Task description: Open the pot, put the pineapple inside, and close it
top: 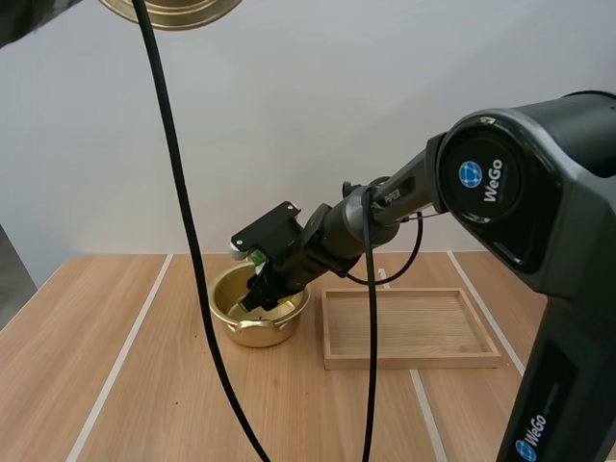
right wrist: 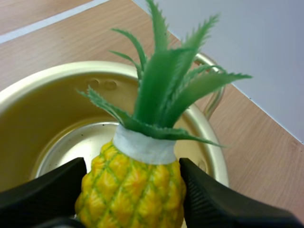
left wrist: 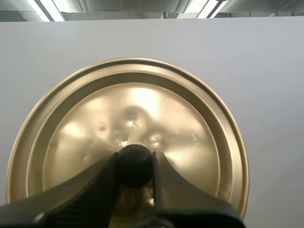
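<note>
pot [top: 252, 332]: gold metal, upright, uncovered, inside bare and shiny.
lid [left wrist: 190, 128]: gold, dented, black knob [left wrist: 135, 161] pinched by our left gripper [left wrist: 135, 166], held high, well apart from pot.
pineapple [right wrist: 133, 190]: yellow, green crown, clamped in our right gripper [right wrist: 133, 194], over pot's mouth.

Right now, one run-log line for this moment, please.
pot open | left gripper: jaws on lid knob, aloft | right gripper: jaws on pineapple, over pot
</note>
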Controlling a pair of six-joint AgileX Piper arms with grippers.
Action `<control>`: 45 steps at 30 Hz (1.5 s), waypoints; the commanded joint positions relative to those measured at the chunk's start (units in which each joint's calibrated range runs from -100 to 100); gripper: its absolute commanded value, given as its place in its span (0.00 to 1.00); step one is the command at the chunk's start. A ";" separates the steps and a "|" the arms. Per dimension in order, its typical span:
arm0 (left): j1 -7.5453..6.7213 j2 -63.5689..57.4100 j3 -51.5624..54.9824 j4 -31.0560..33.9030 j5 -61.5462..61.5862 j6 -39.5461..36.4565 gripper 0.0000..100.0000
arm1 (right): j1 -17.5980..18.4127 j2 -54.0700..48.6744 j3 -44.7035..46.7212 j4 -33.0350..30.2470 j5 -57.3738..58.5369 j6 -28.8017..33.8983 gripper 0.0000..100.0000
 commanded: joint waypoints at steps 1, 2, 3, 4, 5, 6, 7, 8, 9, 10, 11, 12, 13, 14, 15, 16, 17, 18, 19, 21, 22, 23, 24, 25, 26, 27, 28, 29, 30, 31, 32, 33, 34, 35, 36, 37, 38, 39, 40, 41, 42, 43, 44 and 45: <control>-0.16 -0.15 -0.47 -0.92 -0.60 -0.14 0.00 | 0.05 0.89 -0.74 0.02 -0.54 -0.33 0.00; -0.16 -0.15 -0.47 -0.92 -0.60 -0.14 0.00 | 0.05 1.17 -0.77 0.12 -0.36 -0.33 0.00; -0.16 -0.15 -0.47 -0.92 -0.60 -0.14 0.00 | 0.16 1.61 -1.20 0.12 0.21 -0.33 0.00; -0.16 -0.15 -0.47 -0.92 -0.60 -0.14 0.00 | 0.15 2.07 -1.34 0.12 0.42 -0.33 0.00; -0.16 -0.15 -0.47 -0.92 -0.60 -0.14 0.00 | 0.15 2.43 -1.34 0.12 0.42 -0.33 0.00; -0.16 -0.15 -0.47 -0.92 -0.60 -0.14 0.00 | 0.25 2.82 -1.45 0.69 0.42 -0.33 0.00; -0.16 -0.15 -0.47 -0.92 -0.60 -0.14 0.00 | 0.36 3.14 -1.45 0.98 0.59 -0.33 0.00; -0.16 -0.15 -0.47 -0.92 -0.60 -0.14 0.00 | 0.43 3.35 -1.45 1.42 0.62 -0.33 0.00; -0.16 -0.15 -0.47 -0.92 -0.60 -0.14 0.00 | 0.56 3.85 -1.45 1.42 0.78 -0.33 0.00; -0.16 -0.15 -0.47 -0.92 -0.60 -0.14 0.00 | 0.67 4.11 -1.45 1.42 0.78 -0.33 0.00; -0.16 -0.15 -0.47 -0.92 -0.60 -0.14 0.00 | 0.85 4.61 -1.45 1.42 1.05 -0.33 0.00; -0.16 -0.15 -0.47 -0.92 -0.60 -0.14 0.00 | 0.93 4.92 -1.45 1.42 1.18 -0.33 0.00; -0.16 -0.15 -0.47 -0.92 -0.60 -0.14 0.00 | 1.10 5.22 -1.45 1.42 1.18 -0.33 0.00; -0.16 -0.15 -0.47 -0.92 -0.60 -0.14 0.00 | 1.11 5.48 -1.45 1.42 1.23 -0.33 0.00; -0.16 -0.15 -0.47 -0.92 -0.60 -0.14 0.00 | 1.28 5.74 -1.45 1.42 1.23 -0.33 0.00; -0.16 -0.15 -0.47 -0.92 -0.60 -0.14 0.00 | 1.34 5.94 -1.45 1.42 1.23 -0.33 0.00; -0.16 -0.15 -0.47 -0.92 -0.60 -0.14 0.00 | 1.36 6.05 -1.45 1.42 1.03 -0.33 0.00; -0.16 -0.15 -0.47 -0.92 -0.60 -0.14 0.00 | 1.36 6.31 -1.45 1.42 1.05 -0.33 0.00; -0.16 -0.15 -0.47 -0.92 -0.60 -0.14 0.00 | 1.36 6.59 -1.45 1.42 1.05 -0.33 0.00; -0.16 -0.15 -0.47 -0.92 -0.60 -0.14 0.00 | 1.36 7.11 -1.45 1.42 1.05 -0.33 0.00; -0.16 -0.15 -0.47 -0.92 -0.60 -0.14 0.00 | 1.36 7.40 -1.45 1.42 1.05 -0.33 0.00; -0.16 -0.15 -0.47 -0.92 -0.60 -0.14 0.00 | 1.36 7.75 -1.45 1.42 1.05 -0.33 0.00; -0.16 -0.15 -0.47 -0.92 -0.60 -0.14 0.00 | 1.36 8.08 -1.45 1.42 1.05 -0.33 0.00; -0.16 -0.15 -0.47 -0.92 -0.60 -0.14 0.00 | 1.36 8.46 -1.45 1.42 1.05 -0.33 0.00; -0.16 -0.15 -0.47 -0.92 -0.60 -0.14 0.00 | 1.36 8.62 -1.45 1.42 1.05 -0.33 0.00; -0.16 -0.15 -0.47 -0.92 -0.60 -0.14 0.00 | 1.36 8.96 -1.45 1.42 1.05 -0.33 0.00; -0.16 -0.15 -0.47 -0.92 -0.60 -0.14 0.00 | 1.36 9.18 -1.45 1.42 1.05 -0.33 0.00; -0.16 -0.15 -0.47 -0.92 -0.60 -0.14 0.00 | 1.36 9.18 -1.45 1.42 1.05 -0.33 0.00; -0.16 -0.15 -0.47 -0.92 -0.60 -0.14 0.00 | 1.36 9.18 -1.45 1.42 1.05 -0.33 0.00; -0.16 -0.15 -0.47 -0.92 -0.60 -0.14 0.00 | 1.36 9.18 -1.45 1.42 1.05 -0.33 0.00; -0.16 -0.15 -0.47 -0.92 -0.60 -0.14 0.00 | 1.36 9.18 -1.45 1.42 1.05 -0.33 0.00; -0.16 -0.15 -0.47 -0.92 -0.60 -0.14 0.00 | 1.36 9.18 -1.45 1.42 1.05 -0.33 0.00; -0.16 -0.15 -0.47 -0.92 -0.60 -0.14 0.00 | 1.36 9.18 -1.45 1.42 1.05 -0.33 0.00; -0.16 -0.15 -0.47 -0.92 -0.60 -0.14 0.00 | 1.36 9.18 -1.45 1.42 1.05 -0.33 0.00; -0.16 -0.15 -0.47 -0.92 -0.60 -0.14 0.00 | 1.36 9.18 -1.45 1.42 1.05 -0.33 0.00; -0.16 -0.15 -0.47 -0.92 -0.60 -0.14 0.00 | 1.36 9.18 -1.45 1.42 1.05 -0.33 0.00; -0.16 -0.15 -0.47 -0.92 -0.60 -0.14 0.00 | 1.36 9.18 -1.45 1.42 1.05 -0.33 0.00; -0.16 -0.15 -0.47 -0.92 -0.60 -0.14 0.00 | 1.36 9.17 -1.45 1.42 1.05 -0.33 0.00; -0.16 -0.15 -0.47 -0.92 -0.60 -0.14 0.00 | 1.36 9.17 -1.45 1.42 1.05 -0.33 0.00; -0.16 -0.15 -0.47 -0.92 -0.60 -0.14 0.00 | 1.36 9.17 -1.45 1.42 1.05 -0.01 0.00; -0.16 -0.15 -0.47 -0.92 -0.60 -0.14 0.00 | 1.36 9.17 -1.45 1.42 1.05 0.70 0.00; -0.16 -0.15 -0.47 -0.92 -0.60 -0.14 0.00 | 1.36 9.17 -1.45 1.42 1.05 0.92 0.13; -0.16 -0.15 -0.47 -0.92 -0.60 -0.14 0.00 | 1.36 9.17 -1.45 1.42 1.05 1.03 0.29; -0.16 -0.15 -0.47 -0.92 -0.60 -0.14 0.00 | 1.36 9.17 -1.45 1.75 1.05 1.17 0.45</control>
